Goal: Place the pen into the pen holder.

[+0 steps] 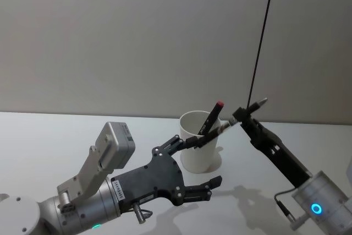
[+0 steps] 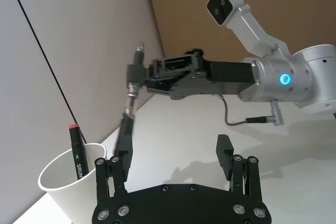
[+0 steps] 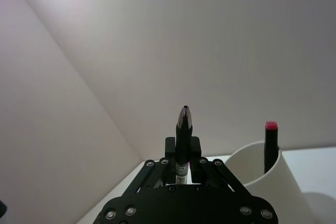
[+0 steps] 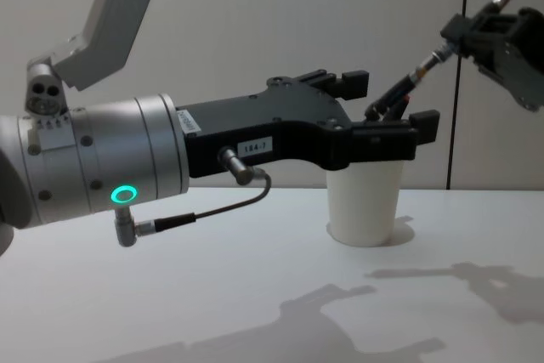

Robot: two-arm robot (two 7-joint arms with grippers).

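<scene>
On the left, our left gripper (image 1: 195,166) hangs low over the table (image 1: 44,136) just in front of the pen holder (image 1: 199,146), jaws apart and empty, one finger reaching up beside the cup's rim. The pen holder stands on the table toward its far edge, near the wall, and already carries a marker with a red cap (image 1: 212,117) leaning on the rim. To its right, our right gripper (image 1: 242,115) is raised above and beside the cup with its jaws clamped on the pen (image 1: 226,126); the pen slopes down toward the rim, its lower end at or just over the lip, though we cannot tell whether it is inside yet. We judge we are in the insertion step: the next move calls for bringing the pen's lower end over the opening, clear of the marker and the left finger, then releasing it.
</scene>
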